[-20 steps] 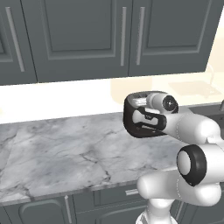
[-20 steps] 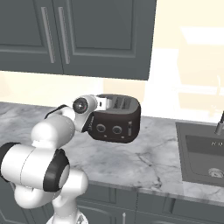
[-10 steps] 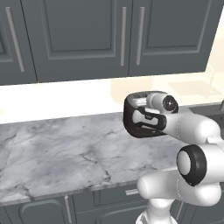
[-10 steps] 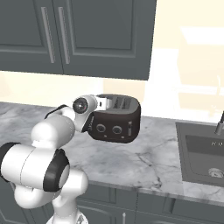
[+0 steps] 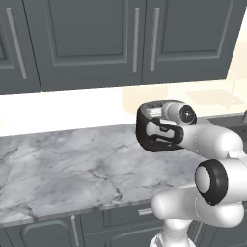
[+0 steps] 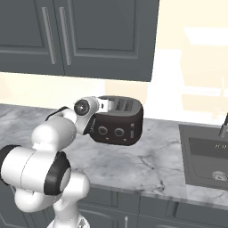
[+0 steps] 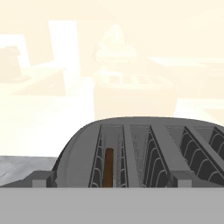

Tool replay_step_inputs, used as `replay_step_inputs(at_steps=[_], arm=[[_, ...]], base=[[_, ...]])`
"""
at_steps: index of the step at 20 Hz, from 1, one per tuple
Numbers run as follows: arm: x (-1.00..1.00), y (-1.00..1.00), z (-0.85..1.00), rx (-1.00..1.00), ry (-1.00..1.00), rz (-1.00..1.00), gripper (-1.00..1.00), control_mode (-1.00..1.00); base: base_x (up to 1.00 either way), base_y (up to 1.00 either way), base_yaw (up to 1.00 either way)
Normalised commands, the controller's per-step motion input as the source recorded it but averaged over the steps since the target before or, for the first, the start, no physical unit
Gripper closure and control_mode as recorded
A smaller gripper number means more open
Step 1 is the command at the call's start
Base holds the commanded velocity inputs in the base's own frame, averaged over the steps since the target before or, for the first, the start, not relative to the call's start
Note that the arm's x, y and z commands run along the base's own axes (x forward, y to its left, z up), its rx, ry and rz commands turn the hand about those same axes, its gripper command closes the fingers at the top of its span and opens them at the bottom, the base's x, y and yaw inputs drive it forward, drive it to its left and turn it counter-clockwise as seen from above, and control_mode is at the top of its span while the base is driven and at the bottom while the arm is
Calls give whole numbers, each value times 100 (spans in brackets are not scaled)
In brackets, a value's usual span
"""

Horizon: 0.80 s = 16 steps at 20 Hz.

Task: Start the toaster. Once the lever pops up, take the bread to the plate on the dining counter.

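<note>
A grey-white veined marble worktop (image 5: 72, 169) runs along the wall; below it are dark grey base cabinets (image 5: 111, 224) with small metal handles; above it hang dark grey wall cabinets (image 5: 96, 38) with panelled doors and long vertical bar handles; the wall between them is pale cream and brightly lit; to the right a dark sink (image 6: 207, 158) is set into the worktop, with a metal tap (image 6: 223, 124) at its far side.

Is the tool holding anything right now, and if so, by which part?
Nothing is held. The tool is open over the top of the toaster; the bread sits in a slot.
</note>
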Motion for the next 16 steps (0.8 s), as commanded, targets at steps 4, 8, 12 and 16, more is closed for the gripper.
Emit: replay_step_inputs(at_steps=[4,8,12,16], arm=[[0,0,0,0,0,0,-100,-100],[0,0,0,0,0,0,-100,-100],[0,0,0,0,0,0,-100,-100],[0,0,0,0,0,0,-100,-100]], base=[[0,0,0],[0,0,0],[0,0,0],[0,0,0]])
